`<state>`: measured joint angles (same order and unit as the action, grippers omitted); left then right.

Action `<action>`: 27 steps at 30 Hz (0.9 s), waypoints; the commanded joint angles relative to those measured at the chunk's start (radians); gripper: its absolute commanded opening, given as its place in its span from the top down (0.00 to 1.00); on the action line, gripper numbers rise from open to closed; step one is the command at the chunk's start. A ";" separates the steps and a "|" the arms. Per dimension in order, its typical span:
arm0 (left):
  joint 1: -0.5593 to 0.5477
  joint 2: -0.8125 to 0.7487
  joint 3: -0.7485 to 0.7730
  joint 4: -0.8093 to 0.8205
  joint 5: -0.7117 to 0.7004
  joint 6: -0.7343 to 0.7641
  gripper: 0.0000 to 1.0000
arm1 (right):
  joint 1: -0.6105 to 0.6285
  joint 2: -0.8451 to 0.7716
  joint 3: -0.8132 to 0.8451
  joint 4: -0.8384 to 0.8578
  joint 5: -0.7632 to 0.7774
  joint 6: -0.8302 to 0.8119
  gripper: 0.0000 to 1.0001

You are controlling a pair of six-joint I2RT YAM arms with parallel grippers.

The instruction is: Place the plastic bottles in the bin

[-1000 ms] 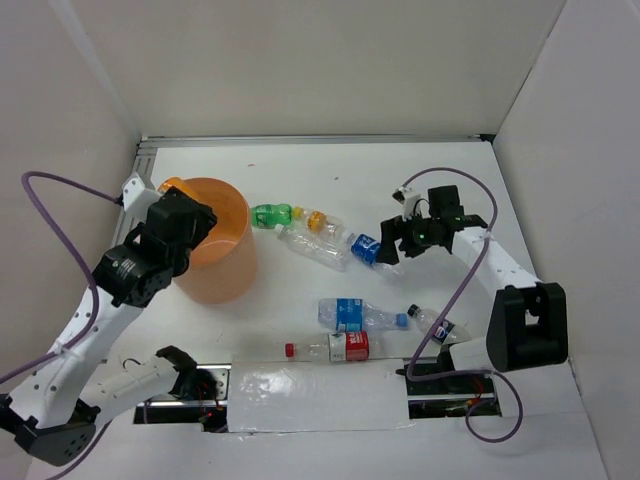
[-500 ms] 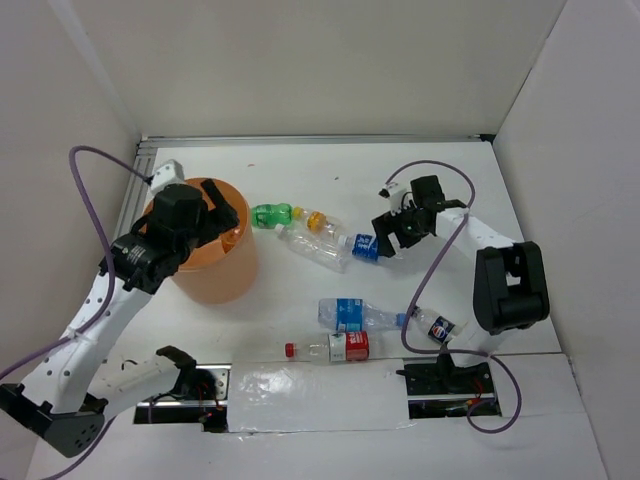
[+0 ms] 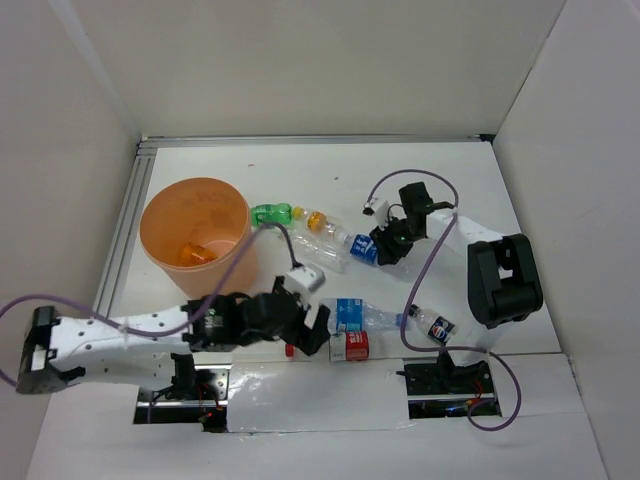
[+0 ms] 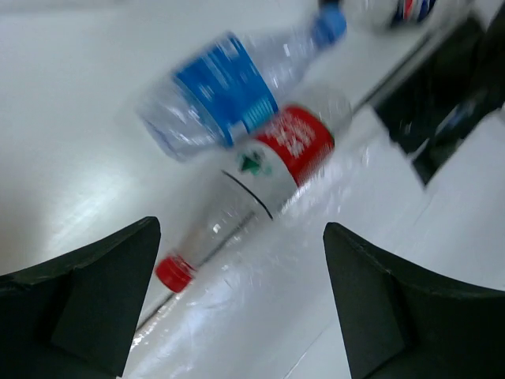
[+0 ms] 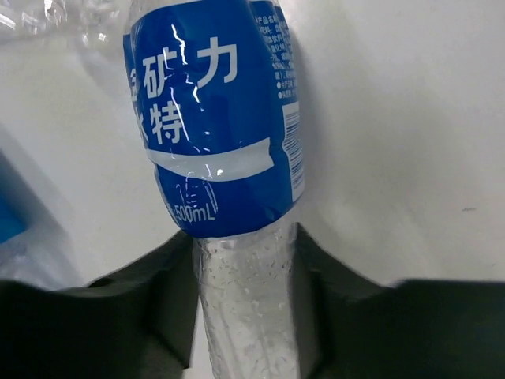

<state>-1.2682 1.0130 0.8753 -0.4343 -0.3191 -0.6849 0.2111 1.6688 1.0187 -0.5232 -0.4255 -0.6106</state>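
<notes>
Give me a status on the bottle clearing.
Done: one orange item, seemingly a bottle, lies in the bin. In hand: the right gripper is shut on the blue-label bottle, and the open left gripper hovers over the red-label bottle. Left: that one plus the water bottle, dark-label bottle, green bottle, orange-capped bottle and clear bottle, all on the table.

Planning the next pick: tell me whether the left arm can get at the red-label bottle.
Probably yes: the open left tool hovers right at the red-label bottle, with nothing between them.
</notes>
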 commanded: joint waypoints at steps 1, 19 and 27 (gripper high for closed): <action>-0.124 0.082 -0.050 0.190 -0.126 -0.010 0.03 | -0.010 -0.072 0.013 -0.145 -0.058 -0.138 0.68; -0.355 0.411 -0.048 0.233 -0.385 -0.071 0.00 | 0.238 0.003 1.023 -0.118 -0.452 0.076 0.84; -0.393 0.377 -0.098 0.190 -0.459 -0.166 0.00 | 0.528 0.334 1.317 0.161 -0.542 0.423 0.84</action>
<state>-1.6447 1.4181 0.7921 -0.2394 -0.7120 -0.7944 0.6449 1.8839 2.2280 -0.4847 -0.8913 -0.3519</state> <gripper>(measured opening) 0.997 0.551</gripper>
